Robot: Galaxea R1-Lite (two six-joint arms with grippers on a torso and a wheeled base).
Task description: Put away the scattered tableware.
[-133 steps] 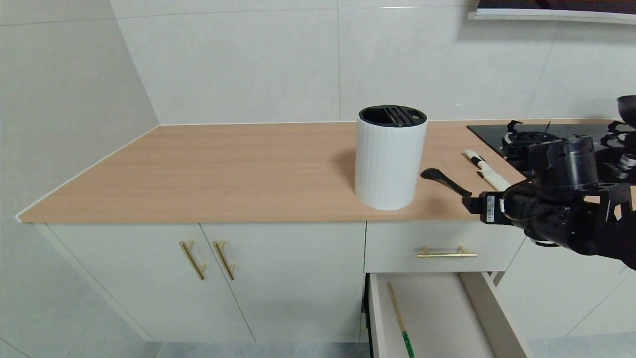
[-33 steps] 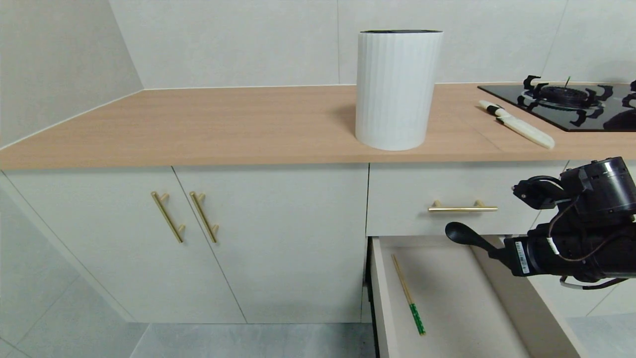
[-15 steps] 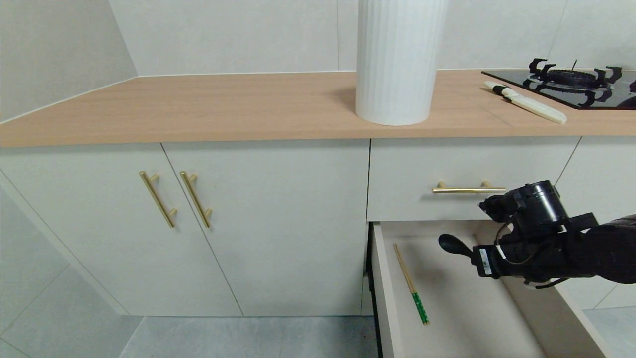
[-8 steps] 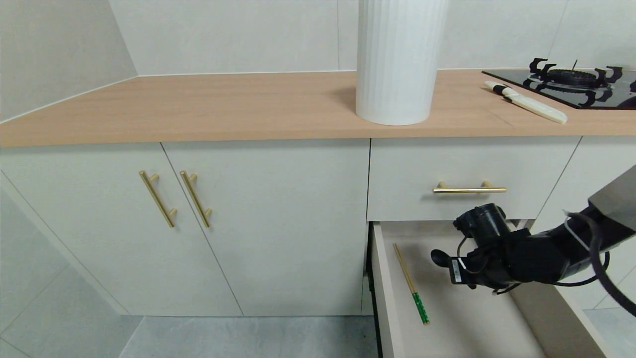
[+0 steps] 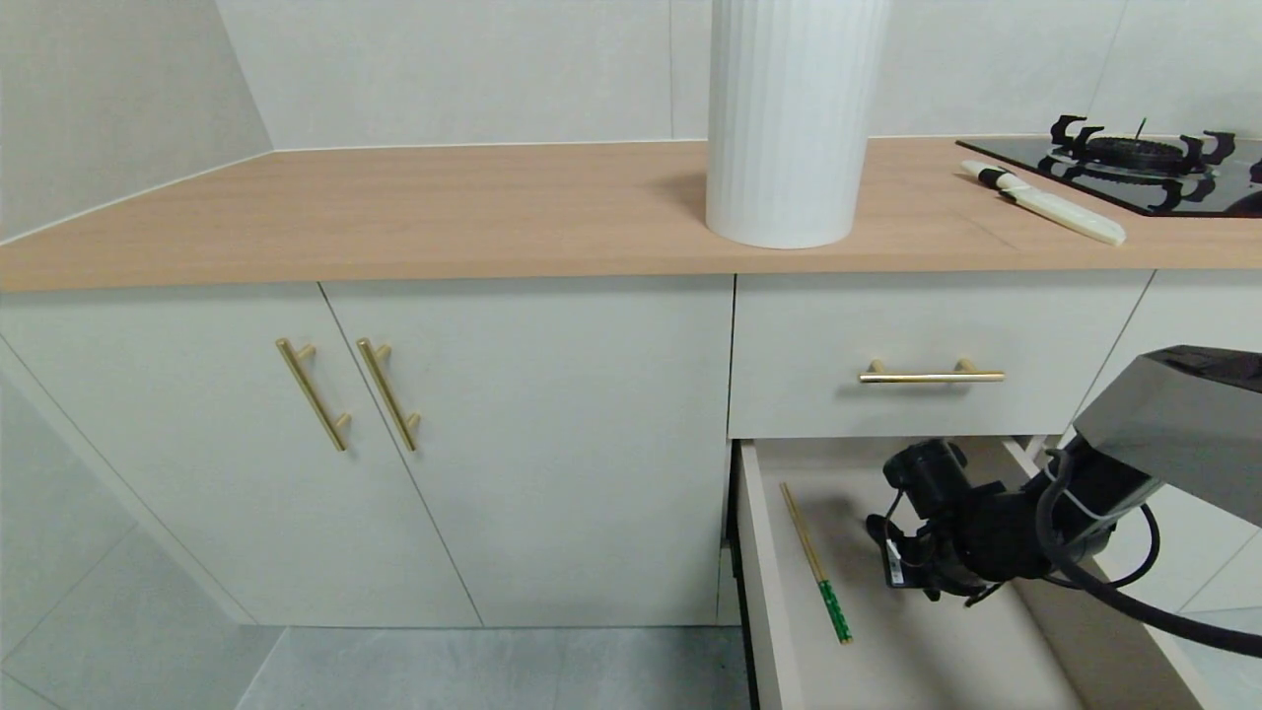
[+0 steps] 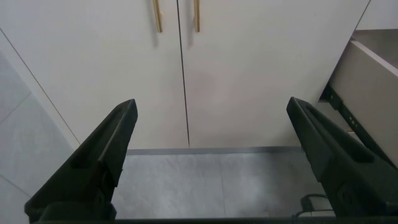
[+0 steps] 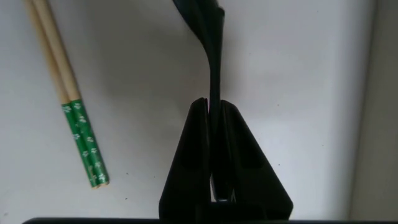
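The slim black plastic spoon (image 7: 212,37) was gripped by its handle in the closed right gripper (image 7: 214,109), low inside the open pale drawer (image 5: 761,592) near 2 green-tipped wooden chopsticks (image 7: 65,93); placing seemed in hand, so release onto the drawer floor was called for next.

Head view: forward and down, mid-range, over the countertop (image 5: 444,217) front edge to the open drawer (image 5: 761,592). Right wrist: close, straight down into drawer; both show chopsticks (image 7: 67,93). Left wrist: low, facing cabinet doors (image 6: 249,74).
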